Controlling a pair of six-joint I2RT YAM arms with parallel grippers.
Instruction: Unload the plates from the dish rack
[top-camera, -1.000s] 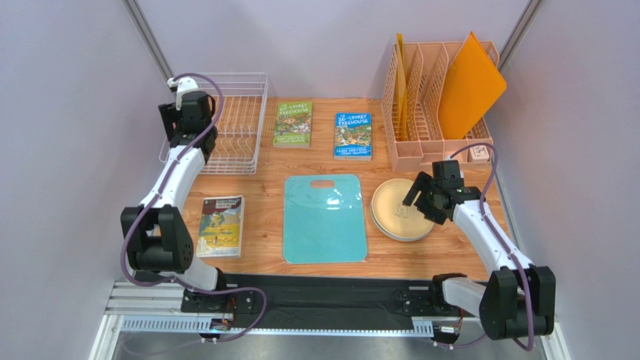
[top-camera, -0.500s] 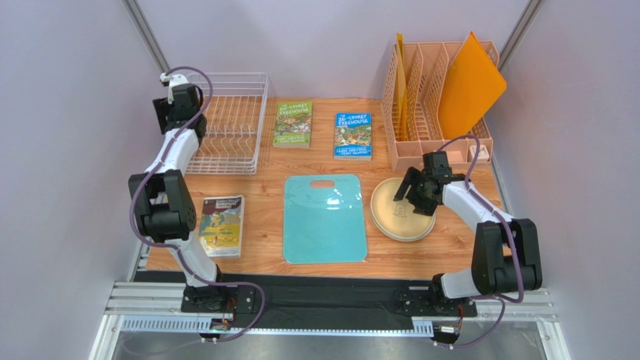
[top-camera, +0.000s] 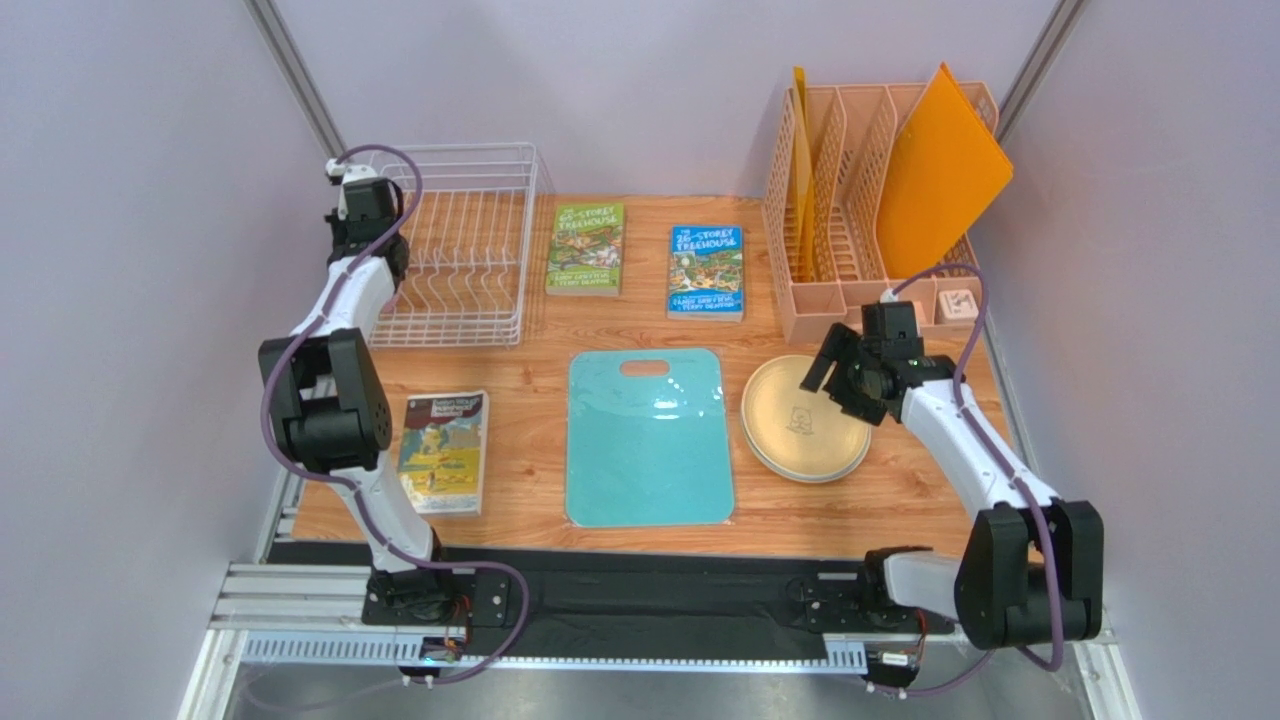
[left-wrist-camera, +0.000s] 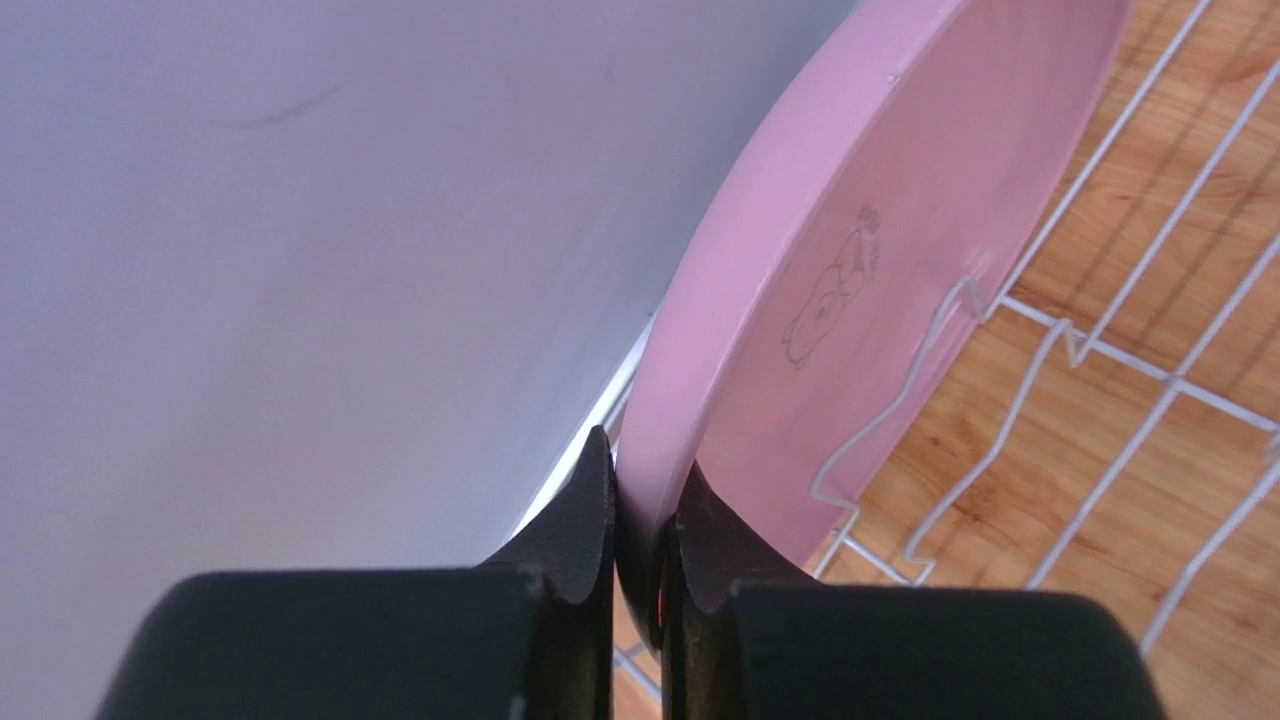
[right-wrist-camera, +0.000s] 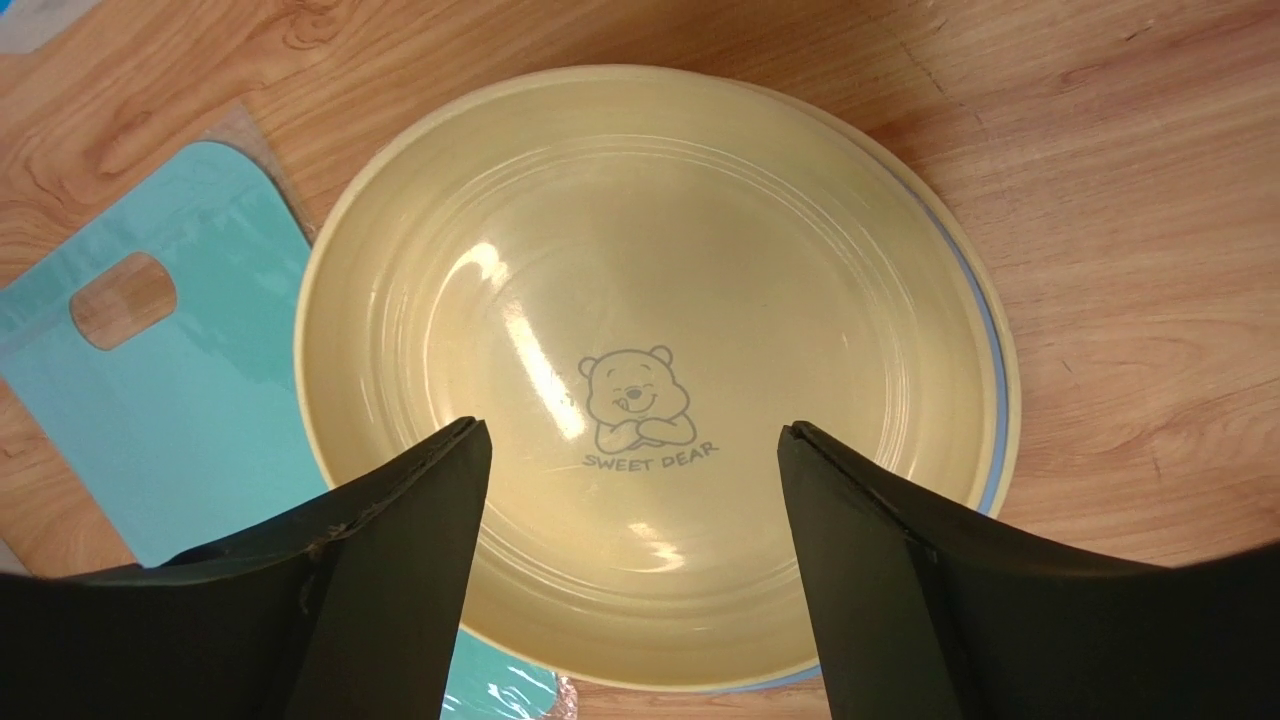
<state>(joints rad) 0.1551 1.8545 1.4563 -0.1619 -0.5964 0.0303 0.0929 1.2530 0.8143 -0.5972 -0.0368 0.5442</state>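
A pink plate (left-wrist-camera: 887, 225) stands on edge in the white wire dish rack (top-camera: 466, 248), against its left side. My left gripper (left-wrist-camera: 643, 510) is shut on that plate's rim, one finger on each face. From above, the left gripper (top-camera: 365, 210) sits at the rack's far left corner and hides the pink plate. A pale yellow plate (right-wrist-camera: 646, 270) lies flat on the table on top of a blue plate (right-wrist-camera: 995, 360), of which only the rim shows. My right gripper (right-wrist-camera: 631, 432) hovers open over this stack (top-camera: 807, 419), holding nothing.
A teal cutting board (top-camera: 649, 435) lies at the table's middle, left of the plate stack. Two books (top-camera: 586, 249) (top-camera: 706, 272) lie behind it and a third (top-camera: 443, 452) at the near left. A peach organizer (top-camera: 842, 225) with an orange board (top-camera: 939, 173) stands back right.
My left gripper has reached to the rack's far left corner and shut on the pink plate's rim. The right gripper stayed open and shifted slightly over the stack.
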